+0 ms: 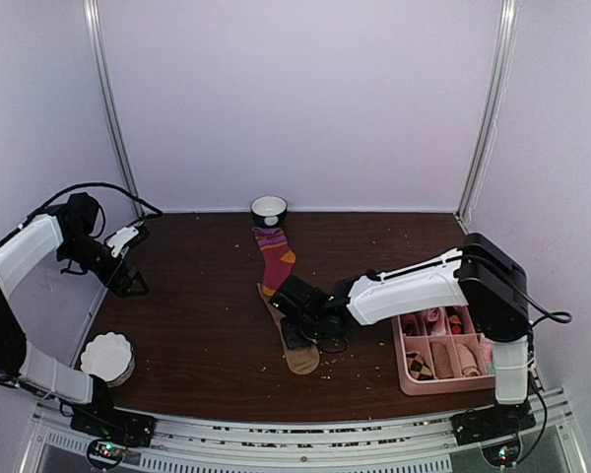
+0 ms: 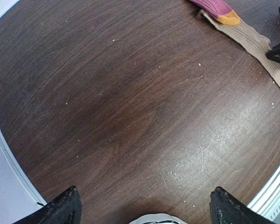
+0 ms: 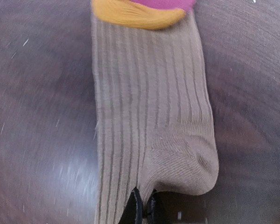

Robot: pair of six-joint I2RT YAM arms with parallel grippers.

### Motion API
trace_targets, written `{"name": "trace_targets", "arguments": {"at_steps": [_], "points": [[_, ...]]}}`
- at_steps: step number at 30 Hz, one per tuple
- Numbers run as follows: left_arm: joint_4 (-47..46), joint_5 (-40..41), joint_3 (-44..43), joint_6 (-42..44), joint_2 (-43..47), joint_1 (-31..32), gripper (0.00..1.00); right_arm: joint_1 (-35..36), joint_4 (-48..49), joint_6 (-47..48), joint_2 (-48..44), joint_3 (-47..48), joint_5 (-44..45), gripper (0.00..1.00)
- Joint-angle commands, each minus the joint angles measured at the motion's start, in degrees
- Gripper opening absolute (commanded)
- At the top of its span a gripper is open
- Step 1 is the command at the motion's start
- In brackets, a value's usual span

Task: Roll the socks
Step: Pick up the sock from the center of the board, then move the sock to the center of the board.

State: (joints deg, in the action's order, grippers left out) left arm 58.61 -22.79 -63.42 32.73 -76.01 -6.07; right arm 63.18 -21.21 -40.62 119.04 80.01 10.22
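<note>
Right gripper [image 3: 143,207]: clamped on the ribbed tan fabric sock [image 3: 149,116] under it.
Left gripper [image 2: 145,200]: spread apart, far aside.
Progress: tan sock isn't rolled yet; dark red striped sock [image 1: 275,258] lies ahead.

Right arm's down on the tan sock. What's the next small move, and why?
Probably lift the right gripper slightly and carry the pinch toward the orange toe of the dark red sock, starting the roll. Its fingers look shut on puckered fabric near the heel of the ribbed tan sock, which otherwise lies flat. The left gripper hangs open, well aside.
</note>
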Motion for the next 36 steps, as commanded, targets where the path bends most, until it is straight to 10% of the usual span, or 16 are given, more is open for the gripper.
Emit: {"name": "trace_targets", "arguments": {"at_steps": [1,20,36], "points": [[1.64,-3.71,-0.84,1.96,0.32,-0.32,0.98,3.29,-4.38,6.6,-10.35,-3.58,-2.21,0.0],[2.16,-9.16,0.56,1.93,1.04,0.22,0.98,8.78,-23.02,24.11,-14.16,22.34,-7.01,0.0],[-6.18,-1.04,-7.75,-4.26,-9.01,13.1,0.98,4.2,-12.13,14.08,-29.16,-10.42,-18.38,0.0]]}}
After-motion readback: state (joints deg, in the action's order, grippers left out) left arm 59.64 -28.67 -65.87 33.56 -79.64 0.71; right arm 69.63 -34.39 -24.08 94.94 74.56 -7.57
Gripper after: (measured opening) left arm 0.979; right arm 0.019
